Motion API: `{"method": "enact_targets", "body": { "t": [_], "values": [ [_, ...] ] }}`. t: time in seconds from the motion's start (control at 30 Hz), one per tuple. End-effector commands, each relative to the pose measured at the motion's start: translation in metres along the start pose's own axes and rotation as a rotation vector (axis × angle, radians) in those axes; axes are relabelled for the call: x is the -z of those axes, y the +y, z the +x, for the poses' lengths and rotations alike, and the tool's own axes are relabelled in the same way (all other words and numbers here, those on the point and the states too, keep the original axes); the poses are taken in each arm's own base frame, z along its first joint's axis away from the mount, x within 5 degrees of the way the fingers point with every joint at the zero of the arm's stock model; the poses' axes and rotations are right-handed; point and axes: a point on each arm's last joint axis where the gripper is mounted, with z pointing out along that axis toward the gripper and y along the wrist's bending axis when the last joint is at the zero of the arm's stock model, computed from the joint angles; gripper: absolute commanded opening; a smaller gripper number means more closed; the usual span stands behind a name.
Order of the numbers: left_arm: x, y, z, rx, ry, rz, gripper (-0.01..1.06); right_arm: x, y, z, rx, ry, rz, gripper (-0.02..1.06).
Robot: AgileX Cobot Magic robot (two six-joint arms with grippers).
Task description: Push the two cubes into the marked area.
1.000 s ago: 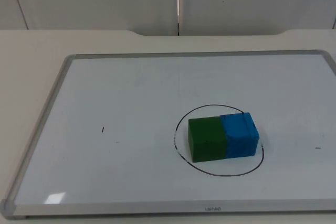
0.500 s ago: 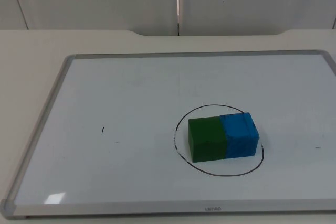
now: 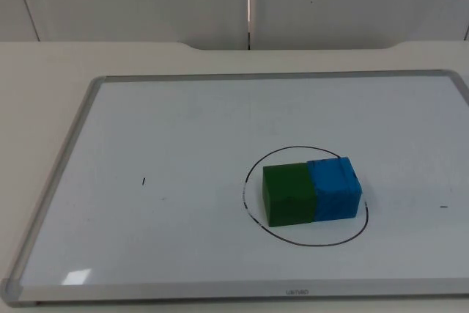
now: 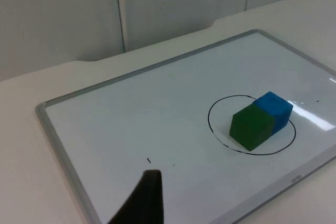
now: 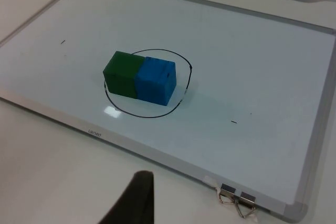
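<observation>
**Both cubes sit inside the circle; the push looks finished**

The green cube (image 3: 288,194) and the blue cube (image 3: 334,187) stand side by side, touching along 1 face, inside the black marked circle (image 3: 253,219) drawn on the whiteboard (image 3: 183,144). In the top view both bases lie within the line; the blue cube's outer edge comes very close to the circle on its far side, and whether it just touches the line I cannot tell. The right wrist view shows the same pair (image 5: 124,73) (image 5: 154,80) enclosed by the ring.

Seen along the left gripper's fingertip (image 4: 143,199), the cubes lie well ahead and off to one side, far apart from it, with bare whiteboard between. Ahead of the right gripper's fingertip (image 5: 137,199), the cubes lie beyond the board's near frame, again well apart; a binder clip (image 5: 236,200) on the frame sits beside that fingertip. Neither gripper touches a cube. Only 1 fingertip of each gripper can be made out, so I cannot tell whether either pair of fingers is released or clenched.

As I judge it, the task's 2 pushes are done and both arms wait clear of the board, above the desk (image 3: 44,64). At most, a slight nudge of the blue cube inward may remain.
</observation>
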Motion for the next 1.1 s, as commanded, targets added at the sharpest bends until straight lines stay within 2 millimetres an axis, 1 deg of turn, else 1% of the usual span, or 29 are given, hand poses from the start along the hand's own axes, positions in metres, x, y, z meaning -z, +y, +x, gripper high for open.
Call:
{"method": "enact_targets", "body": {
  "t": [0.0,0.87,1.07],
  "values": [
    [-0.0005,0.0007,0.0010,0.008,-0.004,-0.004,1.05,0.0004,-0.0001,0.0002,-0.002,-0.006,0.003,1.05],
    [-0.0005,0.0007,0.0010,0.008,-0.004,-0.004,1.05,0.0004,-0.0001,0.0002,-0.003,-0.006,0.005,1.05],
    [-0.0005,0.0007,0.0010,0.008,-0.004,-0.004,1.05,0.0005,0.0005,0.0003,-0.035,-0.005,0.067,1.05]
  ]
}}
